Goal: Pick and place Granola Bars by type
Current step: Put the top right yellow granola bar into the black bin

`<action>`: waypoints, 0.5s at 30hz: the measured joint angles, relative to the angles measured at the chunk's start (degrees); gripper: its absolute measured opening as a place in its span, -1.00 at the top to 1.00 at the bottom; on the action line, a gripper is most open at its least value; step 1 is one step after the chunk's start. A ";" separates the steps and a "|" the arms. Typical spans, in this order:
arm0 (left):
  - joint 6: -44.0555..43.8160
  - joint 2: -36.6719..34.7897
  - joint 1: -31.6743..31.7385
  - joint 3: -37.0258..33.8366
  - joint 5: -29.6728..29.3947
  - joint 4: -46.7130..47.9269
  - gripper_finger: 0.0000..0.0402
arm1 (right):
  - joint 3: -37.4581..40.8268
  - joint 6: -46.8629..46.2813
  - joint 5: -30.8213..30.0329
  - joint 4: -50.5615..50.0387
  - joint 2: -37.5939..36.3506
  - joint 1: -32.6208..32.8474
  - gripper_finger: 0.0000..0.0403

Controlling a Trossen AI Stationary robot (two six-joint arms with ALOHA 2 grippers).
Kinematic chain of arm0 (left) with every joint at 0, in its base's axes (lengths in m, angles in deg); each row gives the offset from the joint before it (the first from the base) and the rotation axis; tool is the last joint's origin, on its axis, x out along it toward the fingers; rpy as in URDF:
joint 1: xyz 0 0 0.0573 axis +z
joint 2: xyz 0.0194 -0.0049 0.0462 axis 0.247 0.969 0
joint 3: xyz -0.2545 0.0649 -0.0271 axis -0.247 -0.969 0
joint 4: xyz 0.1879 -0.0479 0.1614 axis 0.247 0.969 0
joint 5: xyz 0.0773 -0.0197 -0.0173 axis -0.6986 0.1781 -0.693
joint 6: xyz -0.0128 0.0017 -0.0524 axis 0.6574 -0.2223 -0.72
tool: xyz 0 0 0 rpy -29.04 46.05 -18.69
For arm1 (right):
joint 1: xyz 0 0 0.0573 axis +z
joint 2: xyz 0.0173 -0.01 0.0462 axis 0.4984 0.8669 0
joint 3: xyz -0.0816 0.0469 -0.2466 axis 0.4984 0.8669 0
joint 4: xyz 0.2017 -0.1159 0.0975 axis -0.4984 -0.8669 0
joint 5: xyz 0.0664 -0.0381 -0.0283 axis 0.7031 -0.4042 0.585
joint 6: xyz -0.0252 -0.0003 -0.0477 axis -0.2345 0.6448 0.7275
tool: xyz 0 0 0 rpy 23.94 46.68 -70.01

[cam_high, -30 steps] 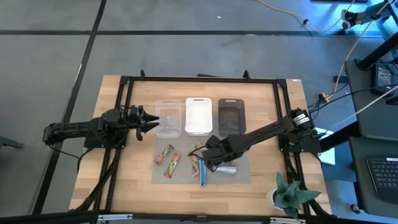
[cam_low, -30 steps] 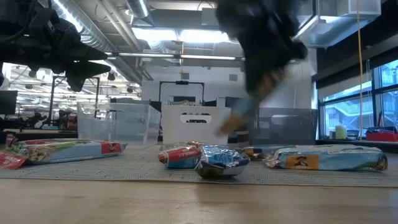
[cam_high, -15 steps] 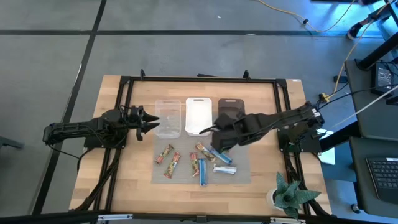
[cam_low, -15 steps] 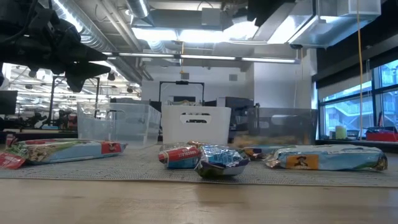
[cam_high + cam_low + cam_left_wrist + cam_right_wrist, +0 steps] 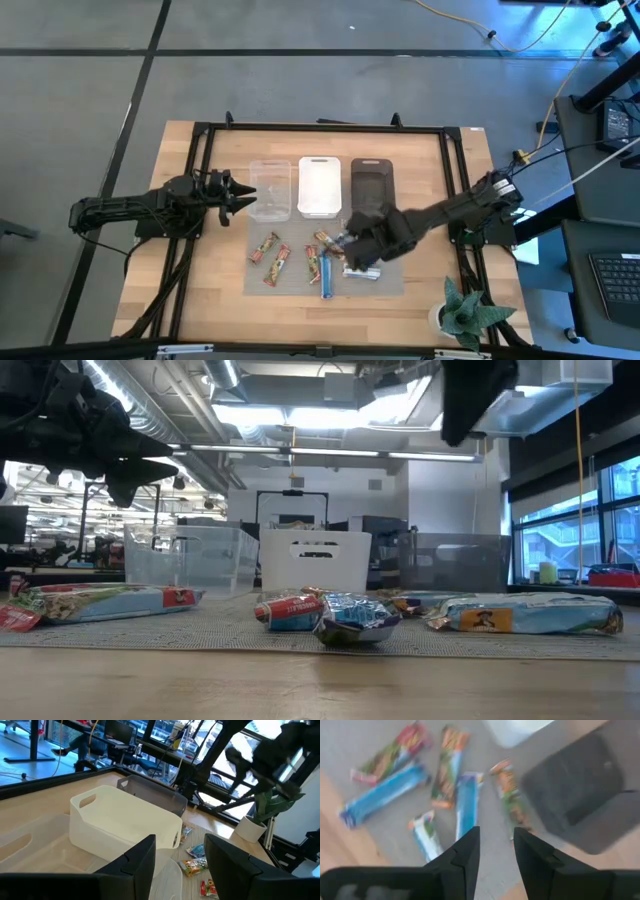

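Mostly, your sorting is still ahead: the clear bin (image 5: 270,190), white bin (image 5: 320,187) and dark bin (image 5: 372,185) show nothing I can make out, while the Granola Bars (image 5: 298,262) lie scattered on the grey mat (image 5: 390,285). Your right gripper (image 5: 352,247) hovers over them, fingers parted and empty; your left gripper (image 5: 240,193) waits by the clear bin, fingers apart, holding nothing.

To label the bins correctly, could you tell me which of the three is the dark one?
The dark bin stands nearest the right arm's side; the white bin is in the middle and the clear bin by the left gripper.
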 joint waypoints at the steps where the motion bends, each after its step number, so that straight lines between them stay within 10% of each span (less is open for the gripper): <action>1: 0.00 0.00 0.01 -0.01 -0.02 -0.02 0.19 | 1.30 0.82 0.73 1.26 0.04 0.79 0.39; 15: 0.00 0.00 0.02 0.00 -0.13 -0.04 0.19 | 12.40 -1.22 6.71 9.85 0.03 3.45 0.15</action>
